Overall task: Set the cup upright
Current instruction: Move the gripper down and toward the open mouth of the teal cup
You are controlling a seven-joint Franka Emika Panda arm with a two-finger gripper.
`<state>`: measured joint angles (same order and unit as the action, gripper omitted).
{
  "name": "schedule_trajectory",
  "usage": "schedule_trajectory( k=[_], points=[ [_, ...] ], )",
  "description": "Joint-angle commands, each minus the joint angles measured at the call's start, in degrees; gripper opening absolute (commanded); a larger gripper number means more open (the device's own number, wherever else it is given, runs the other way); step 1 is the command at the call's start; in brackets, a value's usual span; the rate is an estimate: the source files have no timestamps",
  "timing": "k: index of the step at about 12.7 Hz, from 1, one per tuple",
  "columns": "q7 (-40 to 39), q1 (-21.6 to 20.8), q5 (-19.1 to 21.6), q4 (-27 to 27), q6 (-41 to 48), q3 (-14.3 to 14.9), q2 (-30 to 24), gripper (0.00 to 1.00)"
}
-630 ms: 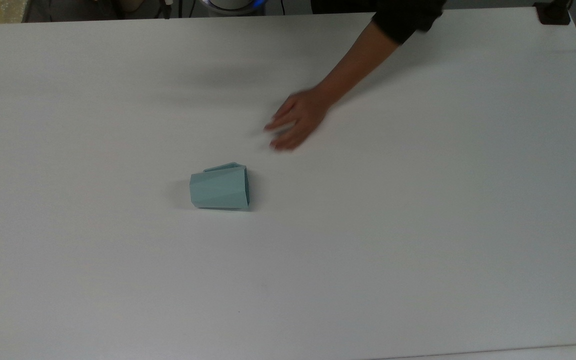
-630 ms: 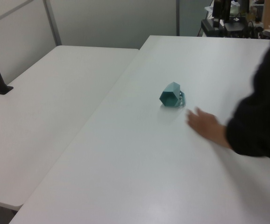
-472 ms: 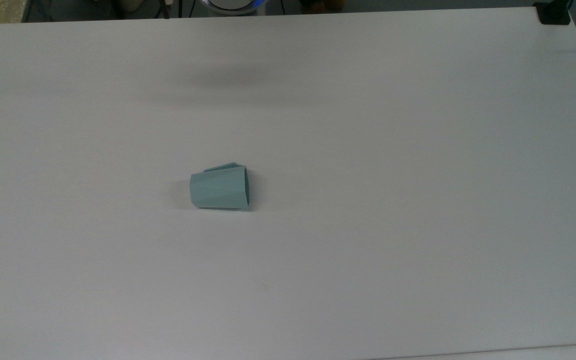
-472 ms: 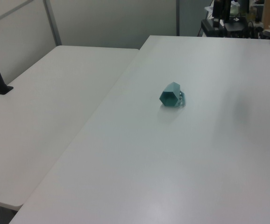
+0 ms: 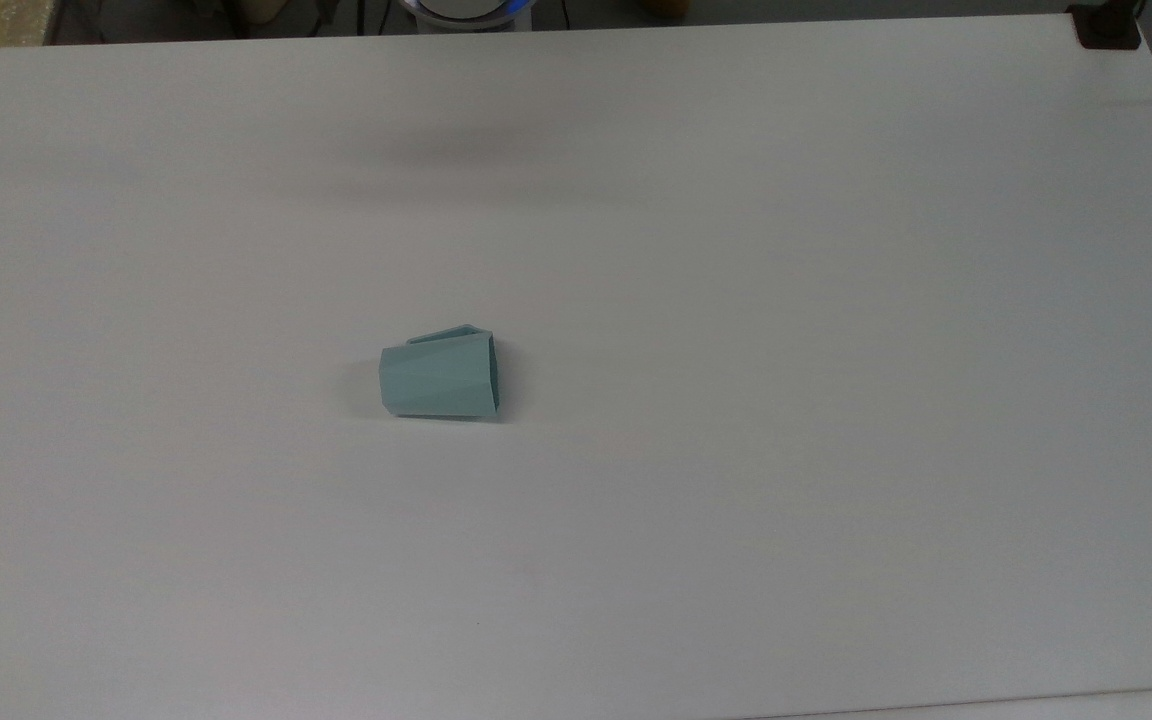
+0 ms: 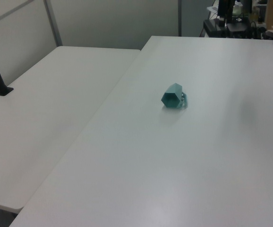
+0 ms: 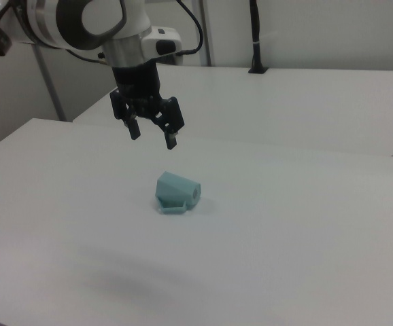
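White desk [image 7: 305,224] surface stretches bare around the small pale teal-green faceted plastic cup [image 7: 177,192], which is seen lying on its side well away from every desk edge, toward the middle. In the right view, on the side toward the camera, the cup's angular handle rests against the desk; nearer the camera and above it the black two-finger gripper [image 7: 151,134] hangs with fingers spread, gripping nothing, the cup below it and slightly toward the right view's right. In the top view the cup [image 5: 439,380] is laid with its long axis across the desk, narrow base toward the top view's left, hexagonal rim toward the top view's right. The cup [image 6: 174,96] is not yet upright.
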<state>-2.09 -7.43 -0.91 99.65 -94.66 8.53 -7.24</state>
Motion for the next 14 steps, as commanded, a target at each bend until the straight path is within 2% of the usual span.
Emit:
schedule_trajectory(
  k=[1, 2, 5, 9, 14],
  points=[
    [-1.51, 0.14, 1.26, -0.68, 1.32, 0.26, -0.23, 1.00],
    [-1.34, -0.39, 1.26, -1.03, 1.41, 0.18, 0.20, 1.00],
    [1.46, -3.90, -3.56, -1.99, 0.44, -0.70, 2.13, 1.00],
    [7.09, -9.51, -5.76, -7.52, -0.35, -0.62, 6.61, 1.00],
    [25.61, -20.06, -17.70, -12.27, -5.62, -0.62, 16.53, 1.00]
  ],
)
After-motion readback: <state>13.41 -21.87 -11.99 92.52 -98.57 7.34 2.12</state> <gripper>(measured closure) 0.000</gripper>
